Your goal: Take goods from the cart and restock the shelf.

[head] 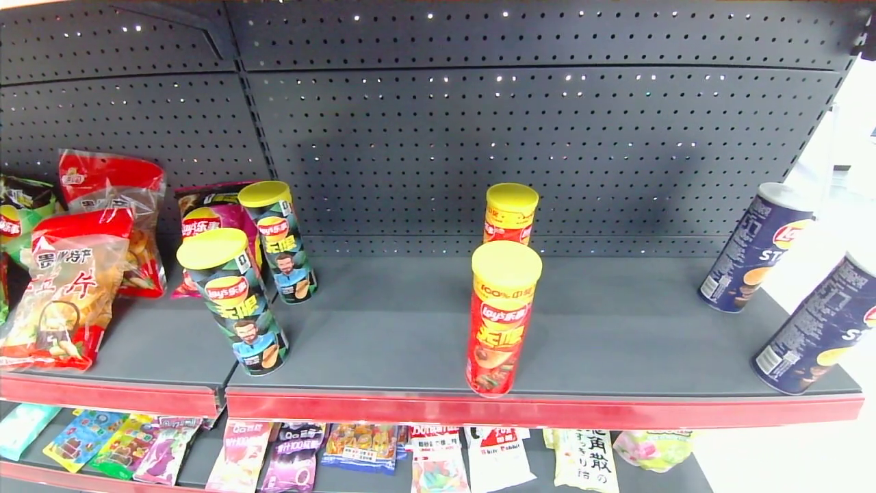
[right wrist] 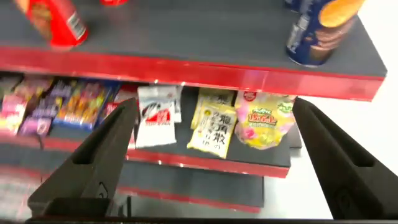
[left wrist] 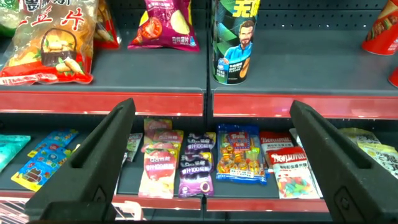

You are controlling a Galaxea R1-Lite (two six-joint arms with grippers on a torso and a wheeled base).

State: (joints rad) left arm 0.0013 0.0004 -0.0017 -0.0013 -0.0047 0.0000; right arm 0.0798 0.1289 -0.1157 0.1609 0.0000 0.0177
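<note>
On the grey shelf stand two red chip cans with yellow lids, one near the front edge and one at the back. Two green-black cans stand to the left, two dark blue cans at the right end. My left gripper is open with nothing between its fingers, facing the shelf front below a green-black can. My right gripper is open and holds nothing, facing the lower shelf under a blue can and a red can.
Snack bags fill the shelf's left part. A red price rail runs along the shelf front. Several flat candy and snack packets lie on the lower shelf. A pegboard back wall closes the shelf behind.
</note>
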